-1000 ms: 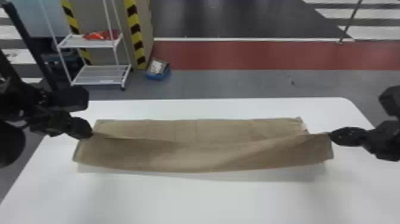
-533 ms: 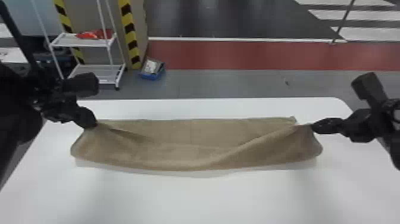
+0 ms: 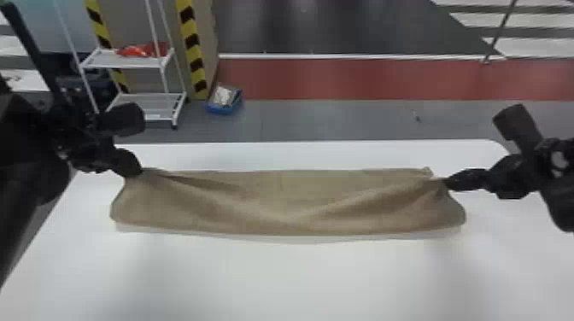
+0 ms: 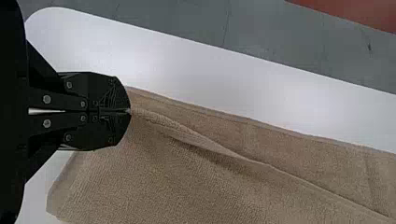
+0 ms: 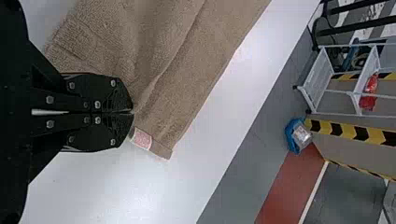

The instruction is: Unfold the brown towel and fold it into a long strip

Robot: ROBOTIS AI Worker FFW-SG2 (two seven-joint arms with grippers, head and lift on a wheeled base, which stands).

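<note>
Spanning the table (image 3: pixel 299 281): brown towel (image 3: pixel 273 226) sagged, long and creased.
Left gripper (image 3: pixel 137 171): fingers pinched its left end.
Right gripper (image 3: pixel 446 183): fingers pinched its right end.
Tag (image 5: pixel 141 139): looked pink-and-white, print unreadable.

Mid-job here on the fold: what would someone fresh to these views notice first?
Most likely the brown towel, stretched across the white table with its upper layer sagging in the middle between the left gripper and the right gripper, each shut on the cloth. After that, the yellow-and-black striped posts beyond the table, behind a white rack with something red on its upper shelf.
</note>
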